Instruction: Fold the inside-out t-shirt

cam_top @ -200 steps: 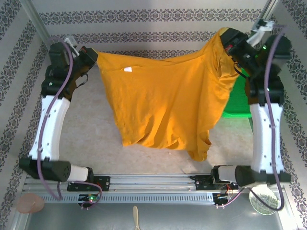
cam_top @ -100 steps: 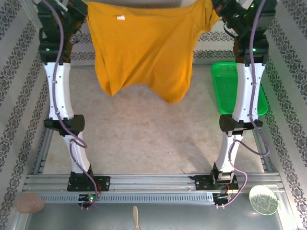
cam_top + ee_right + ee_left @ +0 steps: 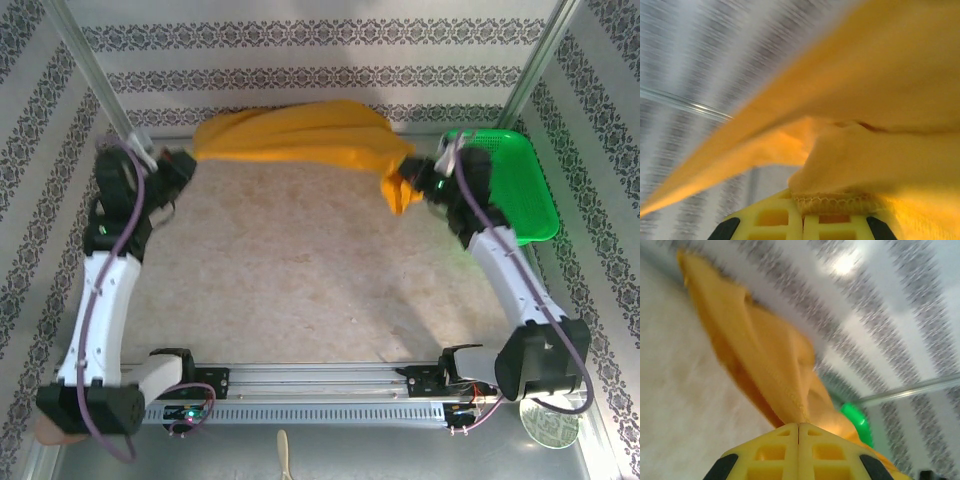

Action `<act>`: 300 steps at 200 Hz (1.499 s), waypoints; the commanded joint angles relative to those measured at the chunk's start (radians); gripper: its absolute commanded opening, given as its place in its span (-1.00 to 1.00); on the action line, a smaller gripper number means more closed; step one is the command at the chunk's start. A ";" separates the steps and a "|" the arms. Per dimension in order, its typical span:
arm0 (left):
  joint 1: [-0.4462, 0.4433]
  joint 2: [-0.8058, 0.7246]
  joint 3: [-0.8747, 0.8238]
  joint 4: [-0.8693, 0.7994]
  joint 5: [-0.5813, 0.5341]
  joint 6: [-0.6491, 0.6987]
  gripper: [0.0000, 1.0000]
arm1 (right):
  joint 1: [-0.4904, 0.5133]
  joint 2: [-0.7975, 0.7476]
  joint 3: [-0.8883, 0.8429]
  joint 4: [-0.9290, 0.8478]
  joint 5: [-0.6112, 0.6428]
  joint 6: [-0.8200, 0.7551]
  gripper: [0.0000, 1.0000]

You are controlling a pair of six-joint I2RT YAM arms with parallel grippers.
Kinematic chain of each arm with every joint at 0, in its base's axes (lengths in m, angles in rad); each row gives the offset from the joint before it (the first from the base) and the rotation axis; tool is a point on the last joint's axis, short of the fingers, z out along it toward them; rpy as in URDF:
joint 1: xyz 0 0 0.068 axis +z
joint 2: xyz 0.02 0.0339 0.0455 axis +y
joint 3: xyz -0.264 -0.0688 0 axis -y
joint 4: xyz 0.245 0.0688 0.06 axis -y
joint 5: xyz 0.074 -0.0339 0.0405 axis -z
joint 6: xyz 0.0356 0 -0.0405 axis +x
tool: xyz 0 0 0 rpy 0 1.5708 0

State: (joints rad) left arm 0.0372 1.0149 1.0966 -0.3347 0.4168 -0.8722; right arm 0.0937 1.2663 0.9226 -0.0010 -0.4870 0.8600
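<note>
- Your left gripper [image 3: 186, 160] and right gripper [image 3: 418, 183] are both squeezed tight on the t-shirt [image 3: 300, 140], which is bunched between them by the far edge of the table [image 3: 300, 270].
- Pull too hard and a corner may slip out.
- It may snag on the green basket [image 3: 522, 190] beside it.

No readable text, label, brand, number or sign is being picked up. The inside-out t-shirt [image 3: 300, 140] is being seen bunched, with only plain orange cloth being shown. The banded wall pattern [image 3: 320, 35] is being read as ornament, not lettering, and it is being blurred in both wrist views.
</note>
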 commanded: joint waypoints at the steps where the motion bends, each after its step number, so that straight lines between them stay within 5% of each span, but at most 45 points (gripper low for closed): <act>1: -0.075 -0.179 -0.251 0.083 0.018 -0.044 -1.00 | -0.002 -0.066 -0.233 0.137 0.031 -0.018 -1.00; 25: -0.238 -0.380 -0.517 0.085 -0.077 -0.129 -1.00 | -0.027 -0.075 -0.385 0.112 0.068 -0.054 -1.00; 51: -0.510 -0.513 -0.708 0.106 -0.246 -0.245 -1.00 | -0.094 -0.066 -0.429 0.060 0.081 -0.063 -1.00; 90: -0.856 -0.439 -0.744 0.173 -0.452 -0.292 -1.00 | -0.153 -0.151 -0.382 -0.131 0.213 -0.083 -1.00; 94: -0.877 -0.416 -0.731 0.178 -0.458 -0.286 -0.88 | -0.156 -0.164 -0.379 -0.151 0.226 -0.081 -1.00; 108: -0.906 -0.338 -0.693 0.202 -0.455 -0.260 -0.12 | -0.158 -0.202 -0.355 -0.203 0.241 -0.090 -0.06; 122: -0.907 -0.282 -0.643 0.194 -0.458 -0.221 0.46 | -0.155 -0.259 -0.333 -0.266 0.247 -0.093 0.21; 153: -0.887 -0.242 -0.486 0.064 -0.536 -0.096 0.95 | -0.154 -0.448 -0.311 -0.364 0.279 -0.069 0.22; 171: -0.787 -0.220 -0.427 0.022 -0.511 -0.037 0.99 | -0.130 -0.474 -0.294 -0.378 0.245 -0.064 0.22; 217: -0.335 0.121 -0.330 0.235 -0.170 0.072 0.99 | 0.110 -0.258 -0.276 -0.195 0.260 -0.046 0.23; 261: -0.210 0.629 -0.009 0.331 -0.053 0.135 0.99 | 0.277 0.060 -0.177 -0.010 0.295 0.007 0.19; 300: -0.164 0.928 0.236 0.285 -0.039 0.147 0.94 | 0.316 0.293 -0.107 0.110 0.296 0.078 0.17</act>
State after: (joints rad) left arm -0.1600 1.8439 1.2297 -0.0532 0.3367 -0.7654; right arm 0.4000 1.4689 0.7723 -0.0036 -0.2203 0.8753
